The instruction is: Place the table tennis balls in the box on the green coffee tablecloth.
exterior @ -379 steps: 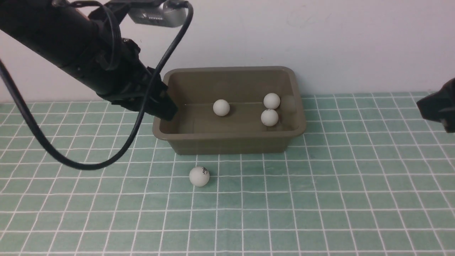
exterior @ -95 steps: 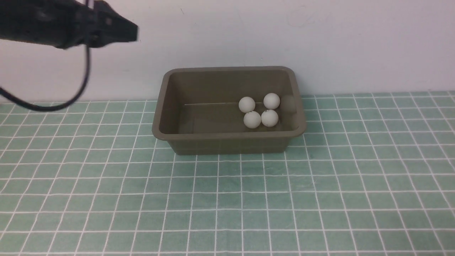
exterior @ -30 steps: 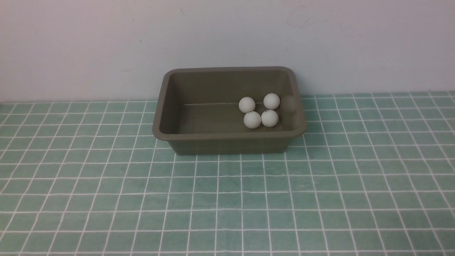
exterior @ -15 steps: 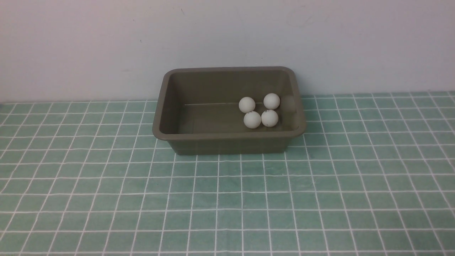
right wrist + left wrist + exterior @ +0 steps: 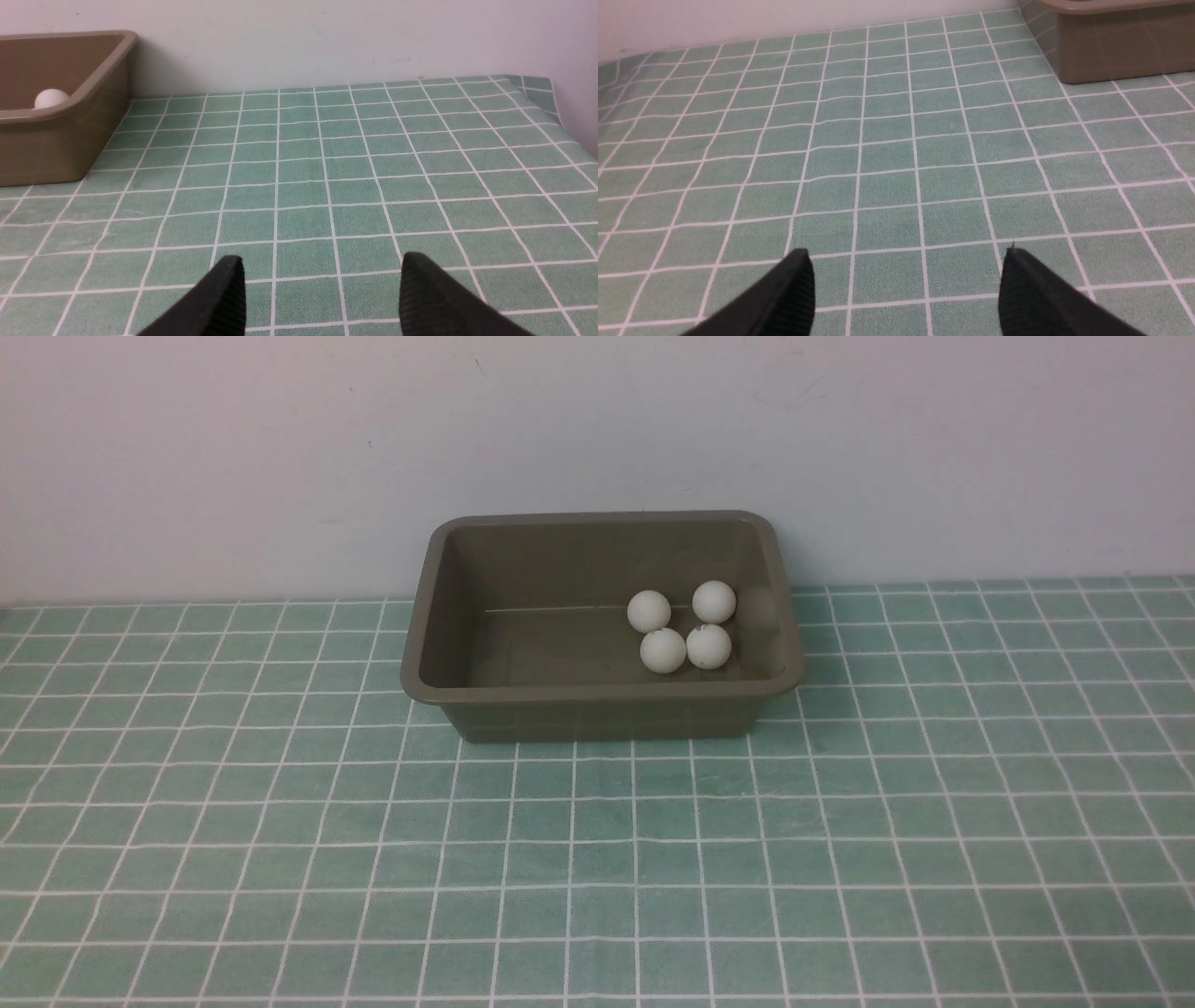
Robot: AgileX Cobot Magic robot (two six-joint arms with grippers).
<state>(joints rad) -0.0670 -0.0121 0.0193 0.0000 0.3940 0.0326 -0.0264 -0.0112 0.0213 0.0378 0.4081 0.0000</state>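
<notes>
The olive-brown box (image 5: 597, 693) stands against the back wall on the green coffee tablecloth (image 5: 597, 859). Several white table tennis balls (image 5: 663, 650) lie bunched at the right end of its floor. Neither arm shows in the front view. In the left wrist view my left gripper (image 5: 906, 254) hangs open over bare cloth, with a corner of the box (image 5: 1115, 51) far off. My right gripper (image 5: 322, 261) is open and empty too, over cloth to the right of the box (image 5: 56, 140); one ball (image 5: 51, 98) peeks above the rim there.
A plain white wall (image 5: 597, 429) runs just behind the box. In the right wrist view the cloth ends at a turned-up corner (image 5: 537, 88) against a side wall. Nothing else lies on the cloth.
Nothing differs over the last second: box and balls lie still. Earlier, one ball lay on the cloth in front of the box and the left arm was over the box; both arms have since left the front view.
</notes>
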